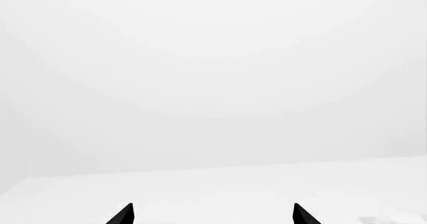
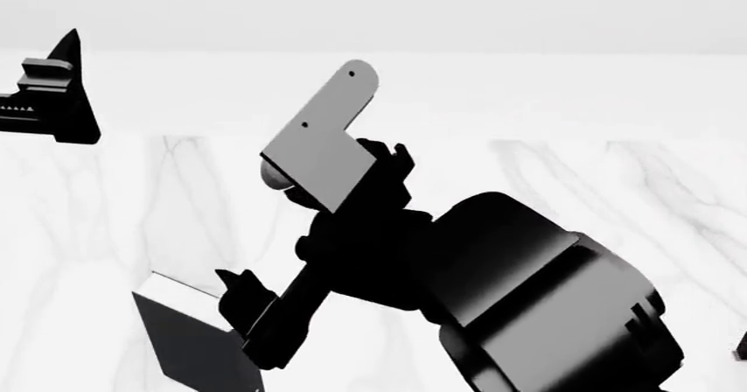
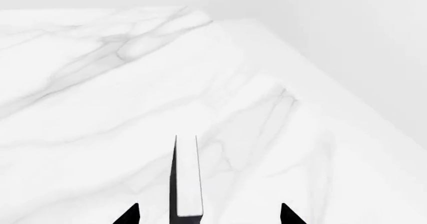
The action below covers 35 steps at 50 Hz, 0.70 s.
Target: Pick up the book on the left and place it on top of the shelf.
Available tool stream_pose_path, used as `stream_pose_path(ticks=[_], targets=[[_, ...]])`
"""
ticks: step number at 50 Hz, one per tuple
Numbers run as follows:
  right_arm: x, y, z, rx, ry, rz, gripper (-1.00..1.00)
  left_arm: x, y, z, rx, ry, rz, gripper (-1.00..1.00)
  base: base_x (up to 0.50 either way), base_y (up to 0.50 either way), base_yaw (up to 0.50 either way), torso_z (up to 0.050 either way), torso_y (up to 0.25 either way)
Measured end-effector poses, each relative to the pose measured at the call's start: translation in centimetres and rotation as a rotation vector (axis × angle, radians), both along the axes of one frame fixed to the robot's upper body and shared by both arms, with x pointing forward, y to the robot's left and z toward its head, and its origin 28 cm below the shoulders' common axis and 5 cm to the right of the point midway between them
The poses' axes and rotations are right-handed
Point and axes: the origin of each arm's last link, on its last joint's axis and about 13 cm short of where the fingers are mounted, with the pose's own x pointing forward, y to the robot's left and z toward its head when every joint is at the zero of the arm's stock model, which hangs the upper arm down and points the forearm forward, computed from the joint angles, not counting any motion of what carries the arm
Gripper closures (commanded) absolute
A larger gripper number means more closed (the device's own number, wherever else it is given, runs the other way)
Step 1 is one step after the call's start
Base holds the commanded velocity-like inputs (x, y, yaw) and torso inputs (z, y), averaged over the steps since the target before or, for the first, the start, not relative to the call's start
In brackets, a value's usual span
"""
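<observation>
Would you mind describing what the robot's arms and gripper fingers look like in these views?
The right arm is glossy black, with bulky rounded joint housings and a flat grey bracket pierced by small holes. The left gripper is matte black and blocky, with a row of tiny pale marks. Both wrist views show pointed black fingertips. No cables visible.

Left gripper (image 1: 212,215) and right gripper (image 3: 209,215) — both spread wide, right arm (image 2: 513,296) bent low

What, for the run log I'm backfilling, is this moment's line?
right gripper: open, near book | left gripper: open, empty | book: ungripped
</observation>
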Motion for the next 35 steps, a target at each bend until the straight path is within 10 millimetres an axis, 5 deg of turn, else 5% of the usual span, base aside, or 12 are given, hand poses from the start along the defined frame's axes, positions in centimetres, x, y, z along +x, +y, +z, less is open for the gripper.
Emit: stream_pose_path(ticks=[35], targets=[[2.9,1.7,-3.7,-0.018,0.058,-0.013,-1.0,0.0,0.0,-0.3,0.002,0.005,-0.002,-1.0,0.0,0.0,0.0,0.0,0.0]])
